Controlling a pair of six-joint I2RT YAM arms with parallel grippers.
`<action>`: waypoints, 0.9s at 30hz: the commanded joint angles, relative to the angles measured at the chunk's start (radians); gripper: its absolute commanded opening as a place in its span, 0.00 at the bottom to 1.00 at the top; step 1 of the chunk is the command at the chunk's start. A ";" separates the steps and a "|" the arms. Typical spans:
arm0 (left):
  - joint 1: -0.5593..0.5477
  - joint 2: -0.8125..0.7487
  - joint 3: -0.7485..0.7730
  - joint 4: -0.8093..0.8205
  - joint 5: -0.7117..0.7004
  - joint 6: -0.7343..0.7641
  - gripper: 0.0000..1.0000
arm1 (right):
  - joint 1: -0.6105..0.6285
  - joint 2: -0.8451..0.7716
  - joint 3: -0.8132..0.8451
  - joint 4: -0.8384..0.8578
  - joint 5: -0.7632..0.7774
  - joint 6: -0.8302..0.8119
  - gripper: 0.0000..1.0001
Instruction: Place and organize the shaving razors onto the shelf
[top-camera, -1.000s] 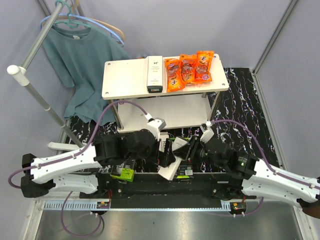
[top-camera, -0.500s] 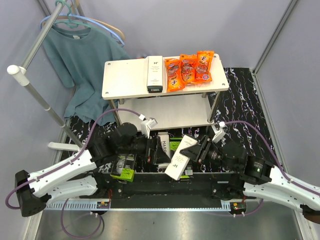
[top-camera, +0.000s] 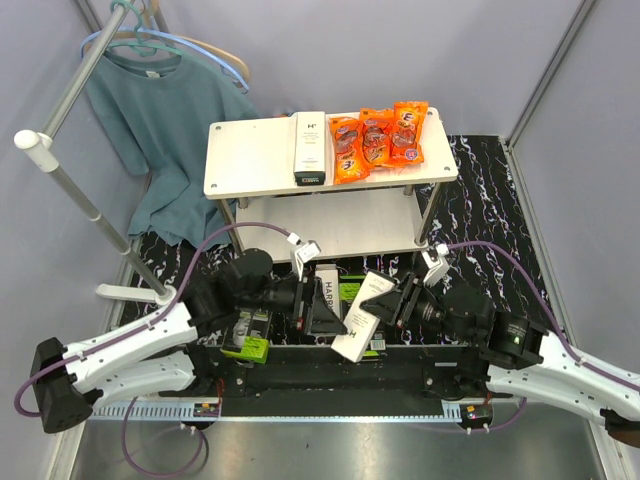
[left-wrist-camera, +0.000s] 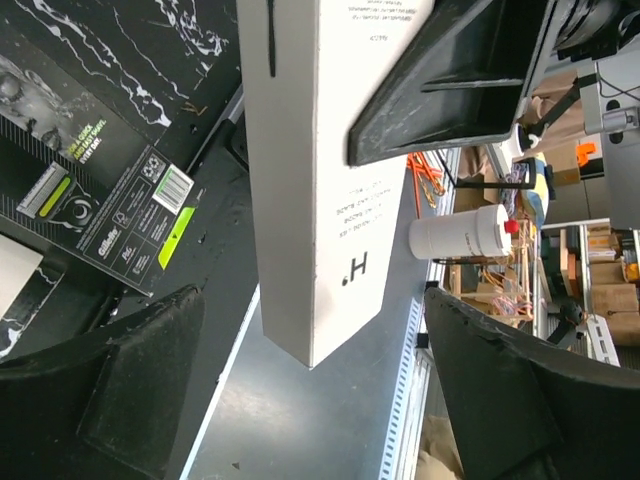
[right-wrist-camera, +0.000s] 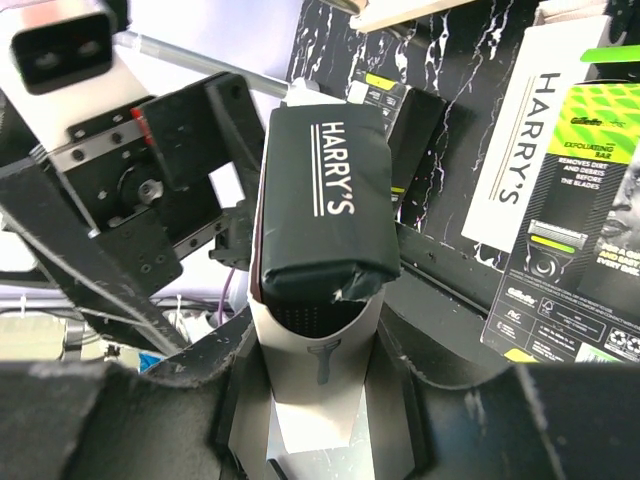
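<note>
Between spread fingers (left-wrist-camera: 130, 370) of left tool (left-wrist-camera: 310, 300), right tool (top-camera: 380, 295) clasps white razor box (left-wrist-camera: 310, 180).

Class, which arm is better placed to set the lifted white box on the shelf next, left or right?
Probably the right: the right claw is shut on the white box, tilted in front of the shelf. The left claw stands open at the box's free end, gripping nothing.

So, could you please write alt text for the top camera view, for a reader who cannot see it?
The right gripper holds a white razor box tilted over the black table, and the open left gripper faces it. Behind them, the shelf carries one white box and three orange snack packets.
</note>
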 joint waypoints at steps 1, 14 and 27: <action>0.002 0.022 -0.019 0.135 0.041 -0.041 0.91 | 0.005 0.018 0.016 0.097 -0.065 -0.036 0.41; 0.002 0.059 -0.013 0.187 0.058 -0.049 0.72 | 0.005 0.125 0.034 0.200 -0.136 -0.061 0.42; -0.024 0.100 -0.013 0.261 0.140 -0.077 0.27 | 0.005 0.090 0.024 0.201 -0.092 -0.053 0.45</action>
